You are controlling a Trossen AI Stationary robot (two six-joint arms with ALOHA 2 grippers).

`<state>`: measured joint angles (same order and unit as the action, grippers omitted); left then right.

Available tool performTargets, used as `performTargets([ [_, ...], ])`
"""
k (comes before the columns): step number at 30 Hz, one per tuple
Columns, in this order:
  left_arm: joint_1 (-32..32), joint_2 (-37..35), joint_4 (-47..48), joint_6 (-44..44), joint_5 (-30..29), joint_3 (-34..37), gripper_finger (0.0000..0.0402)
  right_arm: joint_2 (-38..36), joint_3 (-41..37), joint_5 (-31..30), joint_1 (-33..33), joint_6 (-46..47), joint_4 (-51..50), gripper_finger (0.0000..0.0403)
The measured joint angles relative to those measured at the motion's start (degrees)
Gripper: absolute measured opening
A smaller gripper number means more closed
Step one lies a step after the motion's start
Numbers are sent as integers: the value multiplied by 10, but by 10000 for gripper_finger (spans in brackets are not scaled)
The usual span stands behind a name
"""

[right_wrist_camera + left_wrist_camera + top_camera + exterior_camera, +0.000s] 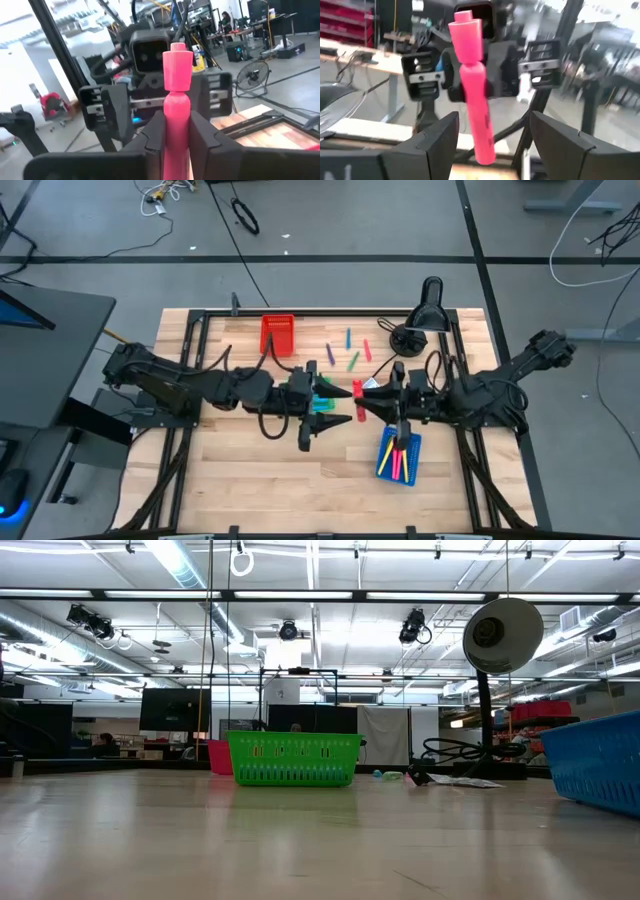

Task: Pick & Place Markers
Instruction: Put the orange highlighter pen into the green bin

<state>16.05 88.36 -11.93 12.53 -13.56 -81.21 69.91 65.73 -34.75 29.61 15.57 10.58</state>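
Note:
A pink marker (178, 65) is held up over the middle of the table by my right gripper (177, 125), which is shut on it and points level toward my left arm. My left gripper (492, 145) faces it from the table's left and is open. The marker (470, 60) shows just ahead of the left gripper's fingers, which do not touch it. In the high view the two grippers (335, 406) (362, 402) nearly meet. A few loose markers (352, 352) lie flat on the table farther back. Others lie in the blue tray (400, 455). My right gripper pinches the pink marker about the middle of its barrel (177, 107) between its two fingers (152, 135). The fingers come level from the table's right and lie across the marker. Its capped end (178, 55) sticks out past the fingers, and the marker is lifted clear of the table.
A red tray (278, 332) stands at the far left of the board, and a green tray (293, 758) stands below my left gripper. A black desk lamp (425, 305) is at the far right corner. The near half of the wooden tabletop (260, 480) is bare but for the blue tray of markers, right of centre.

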Motion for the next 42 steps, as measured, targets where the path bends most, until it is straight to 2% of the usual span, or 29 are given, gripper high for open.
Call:
performTargets([
  [4, -14, 0, 95, -12, 2, -51, 249, 28, 67, 12, -18, -20, -55, 45],
  [9, -22, 1, 100, -21, 3, -69, 249, 70, 162, 16, -50, -47, -150, 45],
  [13, -17, -1, 93, -62, 3, -78, 249, 84, 201, 61, -72, -56, -142, 45],
  [19, -10, 0, 85, -68, -5, -77, 249, 85, 214, 68, -75, -74, -134, 45],
  [23, -10, 0, 76, -20, -55, -77, 247, 88, 214, 67, -75, -72, -135, 45],
  [28, -12, 0, 73, -13, -58, -77, 231, 96, 214, 73, -76, -74, -132, 45],
  [33, -12, 0, 72, -12, -57, -77, 194, 96, 214, 74, -77, -74, -134, 45],
  [40, -12, 0, 57, -12, -57, -77, 88, 96, 214, 74, -77, -75, -136, 45],
  [42, -12, 0, 58, -12, -57, -77, 69, 96, 214, 73, -77, -75, -138, 46],
])
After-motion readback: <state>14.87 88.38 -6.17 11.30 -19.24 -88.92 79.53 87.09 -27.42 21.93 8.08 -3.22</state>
